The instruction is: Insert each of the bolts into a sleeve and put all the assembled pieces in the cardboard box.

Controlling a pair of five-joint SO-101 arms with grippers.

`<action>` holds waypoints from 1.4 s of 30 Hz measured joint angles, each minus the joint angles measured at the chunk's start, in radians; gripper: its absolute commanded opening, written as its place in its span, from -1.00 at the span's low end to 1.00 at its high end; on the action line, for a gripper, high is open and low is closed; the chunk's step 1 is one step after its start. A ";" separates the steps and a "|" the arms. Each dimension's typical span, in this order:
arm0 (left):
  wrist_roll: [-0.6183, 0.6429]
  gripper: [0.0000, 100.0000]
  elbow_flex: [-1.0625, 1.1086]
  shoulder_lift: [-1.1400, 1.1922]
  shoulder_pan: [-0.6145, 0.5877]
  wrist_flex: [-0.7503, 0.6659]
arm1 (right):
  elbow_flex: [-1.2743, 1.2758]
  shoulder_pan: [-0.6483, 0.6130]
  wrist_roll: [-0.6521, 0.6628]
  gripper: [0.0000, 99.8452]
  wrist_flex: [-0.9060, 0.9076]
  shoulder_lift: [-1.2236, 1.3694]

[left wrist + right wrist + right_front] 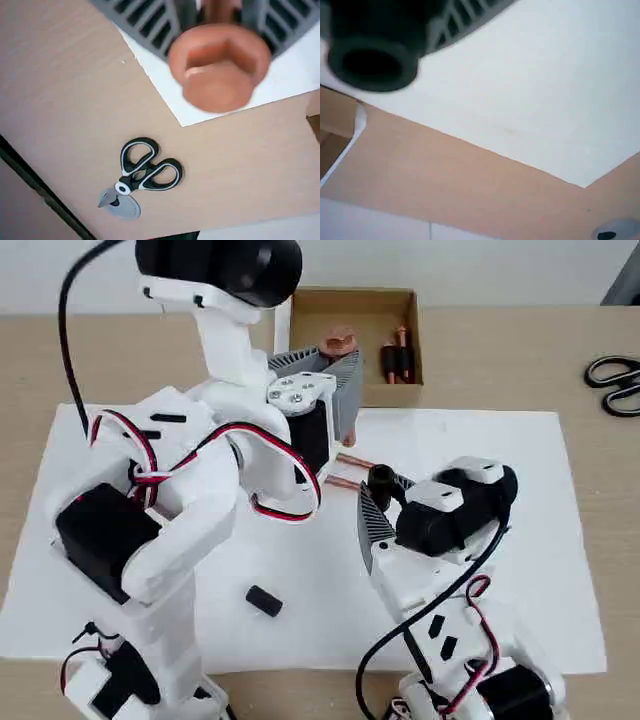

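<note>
My left gripper [337,358] is raised at the near edge of the cardboard box [300,315], shut on a copper bolt [339,342]; its hex head [218,70] faces the left wrist camera between the grey fingers [137,17]. My right gripper [377,502] is over the white paper, shut on a black sleeve [380,479], whose open end [372,62] faces the right wrist camera. Two loose copper bolts [347,472] lie on the paper between the grippers. Another black sleeve [263,600] lies nearer the front. Assembled pieces [397,359] rest in the box.
White paper [500,440] covers the middle of the wooden table. Black-handled scissors [615,382] lie on the bare wood at the far right, also the scissors [145,172] in the left wrist view. The left arm's body stands over the paper's left half.
</note>
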 measured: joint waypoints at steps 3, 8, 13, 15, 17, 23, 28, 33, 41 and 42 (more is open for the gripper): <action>0.002 -0.99 0.023 0.026 0.008 -0.011 | 0.000 0.000 0.000 -0.99 0.000 0.000; 0.002 -0.99 0.063 0.063 0.015 -0.052 | 0.000 0.000 0.000 -0.99 0.000 0.000; 0.002 -0.99 0.069 0.089 0.018 -0.075 | 0.000 -0.005 0.000 -0.99 0.000 0.000; -0.008 -0.99 0.069 0.089 0.008 -0.104 | 0.000 0.000 0.000 -0.99 0.000 0.000; -0.052 -0.99 0.069 0.089 -0.020 -0.133 | 0.000 0.000 0.000 -0.99 0.000 0.000; -0.126 -0.99 0.015 0.055 -0.081 0.012 | 0.000 0.000 0.000 -0.99 0.000 0.000; -0.129 -0.99 0.037 -0.118 -0.094 0.044 | 0.000 -0.003 0.000 -0.99 0.000 0.000; -0.129 -0.99 0.299 -0.331 -0.124 0.044 | 0.000 0.000 0.000 -0.99 0.000 0.000; -0.121 -0.99 0.766 -0.477 -0.170 -0.216 | 0.035 0.000 0.000 -0.99 -0.003 0.000; -0.121 -0.99 0.816 -0.477 -0.172 -0.279 | 0.035 -0.002 0.000 -0.99 -0.003 0.000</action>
